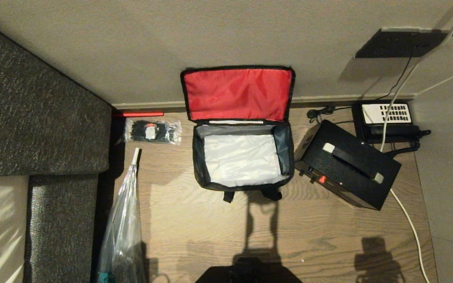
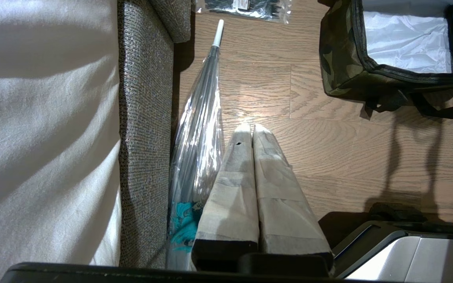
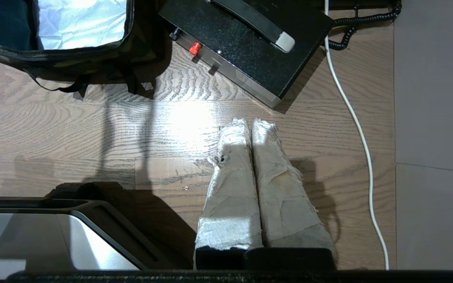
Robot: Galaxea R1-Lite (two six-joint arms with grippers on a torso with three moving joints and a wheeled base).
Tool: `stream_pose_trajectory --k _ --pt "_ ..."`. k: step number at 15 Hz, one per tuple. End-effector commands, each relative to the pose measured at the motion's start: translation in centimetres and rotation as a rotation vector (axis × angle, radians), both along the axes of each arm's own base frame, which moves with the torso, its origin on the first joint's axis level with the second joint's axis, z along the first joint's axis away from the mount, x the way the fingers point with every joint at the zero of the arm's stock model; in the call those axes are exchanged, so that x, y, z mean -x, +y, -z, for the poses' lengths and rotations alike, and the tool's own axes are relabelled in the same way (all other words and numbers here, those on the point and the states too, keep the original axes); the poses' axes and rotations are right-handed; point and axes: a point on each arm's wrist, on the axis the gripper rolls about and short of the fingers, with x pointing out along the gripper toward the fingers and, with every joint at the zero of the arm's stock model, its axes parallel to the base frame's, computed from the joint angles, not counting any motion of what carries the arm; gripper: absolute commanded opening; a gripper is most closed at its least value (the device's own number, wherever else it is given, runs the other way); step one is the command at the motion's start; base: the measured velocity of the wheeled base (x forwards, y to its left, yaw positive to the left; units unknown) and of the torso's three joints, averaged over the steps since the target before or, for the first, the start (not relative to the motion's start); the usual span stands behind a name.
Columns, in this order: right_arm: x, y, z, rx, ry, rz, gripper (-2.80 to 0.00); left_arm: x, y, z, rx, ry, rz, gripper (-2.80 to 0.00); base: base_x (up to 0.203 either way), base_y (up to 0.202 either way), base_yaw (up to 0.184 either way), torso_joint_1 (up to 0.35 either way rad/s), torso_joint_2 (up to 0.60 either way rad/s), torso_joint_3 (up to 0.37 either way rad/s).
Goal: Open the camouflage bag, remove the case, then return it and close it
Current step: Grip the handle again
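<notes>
My boxy camouflage fabric bag (image 1: 242, 157) stands open at twelve o'clock, red lid raised; flat black hard case (image 1: 348, 167) lies at two o'clock.

right end effector (image 3: 251, 122) closed above wood floor (image 3: 92, 129) — case (image 3: 246, 43) beside camouflage bag (image 3: 65, 63), seemingly apart.

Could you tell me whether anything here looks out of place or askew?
The case lies outside on the floor, skewed at an angle right of the camouflage bag, which stands open and empty, red lid lining up. A white cable runs beneath the case's corner. Nothing looks spilled or damaged.
</notes>
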Motion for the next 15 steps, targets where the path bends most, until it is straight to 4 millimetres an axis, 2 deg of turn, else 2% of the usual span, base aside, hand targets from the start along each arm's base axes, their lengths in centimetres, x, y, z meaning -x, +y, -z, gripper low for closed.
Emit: stream_pose_trajectory --k 1,15 --pt "0.01 0.00 0.00 0.001 -0.002 -0.001 -2.80 -0.01 0.00 0.09 0.000 0.001 -0.001 -2.80 0.000 0.000 0.000 0.000 0.00 0.000" --pt "0.01 0.00 0.00 0.001 -0.002 -0.001 -2.80 -0.01 0.00 0.09 0.000 0.001 -0.001 -2.80 0.000 0.000 0.000 0.000 0.00 0.000"
